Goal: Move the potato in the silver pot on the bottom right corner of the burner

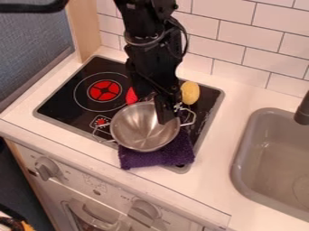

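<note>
The black gripper point(166, 113) hangs down at the pot's upper right, its lower end overlapping the rim and part of the inside. The silver pot point(140, 131) has wire handles on its left and right and rests partly over a purple cloth at the stovetop's front; no potato is seen in the visible part of its inside. A yellow potato point(190, 93) lies on the back right of the black stovetop, just right of the gripper and apart from the pot.
The black stovetop point(63, 100) has a red-centred burner at left. A red object point(131, 95) lies behind the pot, partly hidden by the arm. The purple cloth point(160, 155) reaches the stovetop's front edge. A grey sink point(240, 155) with a dark faucet is at right; a tiled wall stands behind.
</note>
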You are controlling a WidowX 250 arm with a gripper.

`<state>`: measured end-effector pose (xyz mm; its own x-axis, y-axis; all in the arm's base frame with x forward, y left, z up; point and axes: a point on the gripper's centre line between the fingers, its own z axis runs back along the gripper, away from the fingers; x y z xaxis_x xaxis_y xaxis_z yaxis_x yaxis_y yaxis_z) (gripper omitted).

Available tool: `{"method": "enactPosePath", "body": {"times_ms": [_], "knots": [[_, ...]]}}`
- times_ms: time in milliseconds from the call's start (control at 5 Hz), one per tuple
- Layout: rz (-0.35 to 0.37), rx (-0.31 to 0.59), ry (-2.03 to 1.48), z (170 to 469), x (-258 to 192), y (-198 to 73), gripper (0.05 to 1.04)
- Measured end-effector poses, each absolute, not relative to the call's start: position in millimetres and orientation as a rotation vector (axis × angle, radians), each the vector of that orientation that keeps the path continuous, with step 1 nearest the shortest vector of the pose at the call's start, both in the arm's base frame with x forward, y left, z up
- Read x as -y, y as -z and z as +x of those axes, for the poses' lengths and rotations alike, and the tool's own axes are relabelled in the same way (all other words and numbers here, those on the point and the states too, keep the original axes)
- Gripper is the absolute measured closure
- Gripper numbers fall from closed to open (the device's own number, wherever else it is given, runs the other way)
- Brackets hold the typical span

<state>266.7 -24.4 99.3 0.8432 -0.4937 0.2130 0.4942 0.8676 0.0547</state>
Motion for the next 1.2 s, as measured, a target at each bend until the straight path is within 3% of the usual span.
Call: {"method": "enactPosePath", "body": {"times_ms": [200,400,600,1200], "knots": [[-0.007,0.197,0.512,264.9,23.7,-93.0,0.077],[0.01,0.191,0.451,281.6,25.7,-98.2,0.077],[0.063,0.156,0.437,299.2,30.2,-103.9,0.077],[0.09,0.242,0.128,340.5,35.9,-97.8,0.077]]}}
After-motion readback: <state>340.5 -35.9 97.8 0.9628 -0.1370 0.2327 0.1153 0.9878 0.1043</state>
